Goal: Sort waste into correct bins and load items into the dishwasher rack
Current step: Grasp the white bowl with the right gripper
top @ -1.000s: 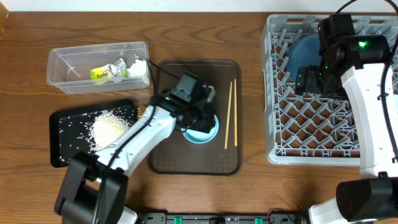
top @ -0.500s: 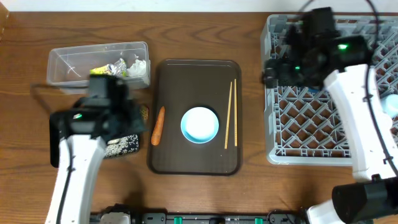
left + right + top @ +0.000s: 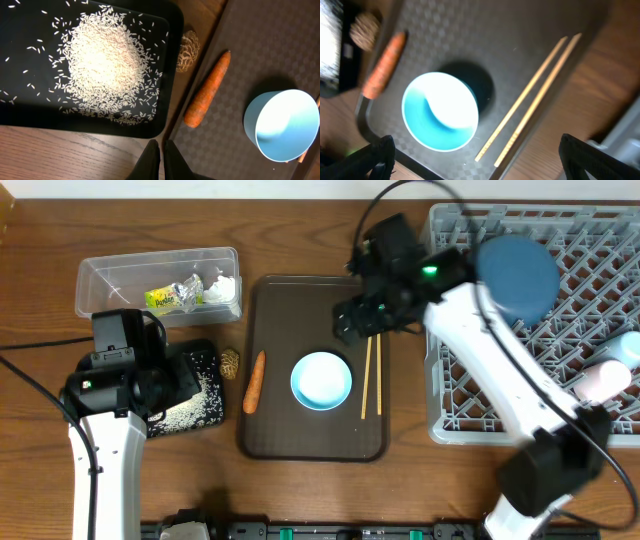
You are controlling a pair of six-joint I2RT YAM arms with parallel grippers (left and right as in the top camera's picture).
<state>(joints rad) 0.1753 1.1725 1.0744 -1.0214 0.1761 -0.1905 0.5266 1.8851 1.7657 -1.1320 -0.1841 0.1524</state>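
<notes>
The small light-blue bowl (image 3: 321, 380) stands upright on the brown tray (image 3: 310, 442), with the chopsticks (image 3: 370, 365) to its right and the orange carrot stick (image 3: 255, 380) at the tray's left edge. The brown nut (image 3: 230, 361) lies on the table beside the black bin (image 3: 30, 110), which holds loose rice (image 3: 107, 60). My left gripper (image 3: 160, 150) is shut and empty, hovering near that bin's corner. My right gripper (image 3: 475, 145) hangs open above the bowl (image 3: 440, 110) and chopsticks (image 3: 535, 95), touching neither. In the clear tub (image 3: 110, 290) lie the foil wrapper (image 3: 165, 298) and tissue (image 3: 220, 285).
The grey dishwasher rack (image 3: 500, 400) fills the right side, holding the dark blue bowl (image 3: 515, 275), a pale bowl (image 3: 625, 345) and the white cup (image 3: 600, 380). My right arm stretches from the rack across to the brown tray.
My left arm pulled back from the brown tray to the black bin and its gripper shut. The right arm swung from the rack to above the tray, uncovering the dark blue bowl.
</notes>
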